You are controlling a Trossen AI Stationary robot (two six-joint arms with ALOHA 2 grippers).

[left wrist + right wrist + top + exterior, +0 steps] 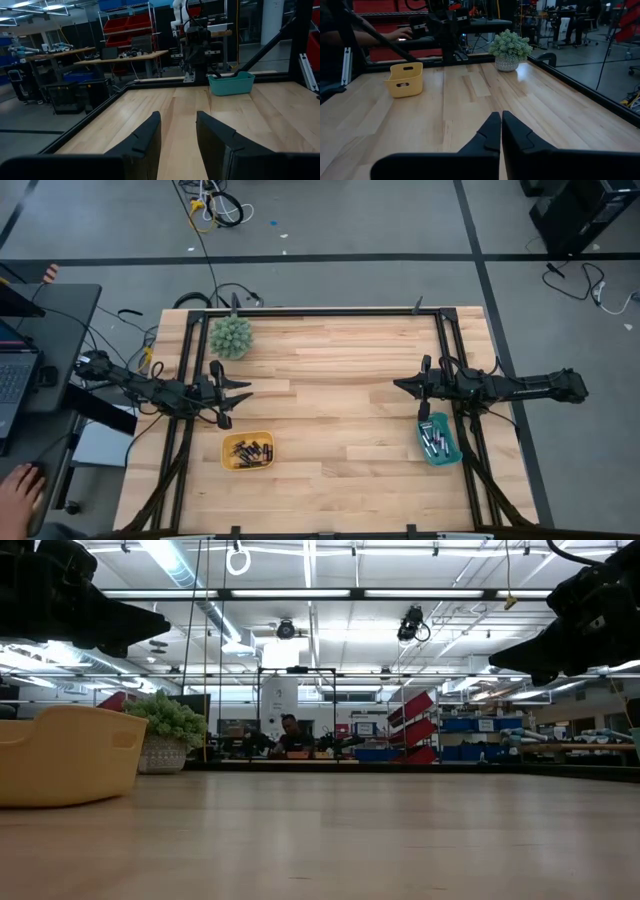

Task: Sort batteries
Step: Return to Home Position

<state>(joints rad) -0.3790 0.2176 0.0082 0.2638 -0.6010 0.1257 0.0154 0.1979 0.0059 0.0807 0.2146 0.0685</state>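
Now, sorting looks nearly wrapped: dark batteries [248, 449] piled in yellow bin [247, 467], silvery batteries [434, 438] in teal bin [445, 461]. You've no loose cells visible on desk [340, 370]. Your left end effector [178, 115] spread, empty, beside yellow bin; right end effector [497, 114] pressed together, empty, near teal bin.

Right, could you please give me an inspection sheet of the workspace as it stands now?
Surface: wooden table; nothing seen between the bins.
Job's things: dark batteries in the yellow bin; silvery batteries in the teal bin; none seen loose.
Clutter: plant near a table corner on the left arm's side.
Grippers: left gripper above the table by the yellow bin, jaws open, empty; right gripper by the teal bin, jaws shut, empty.
Cables: loose cables on the floor beyond the table.
Surroundings: laptop and a person's hand beside the table.
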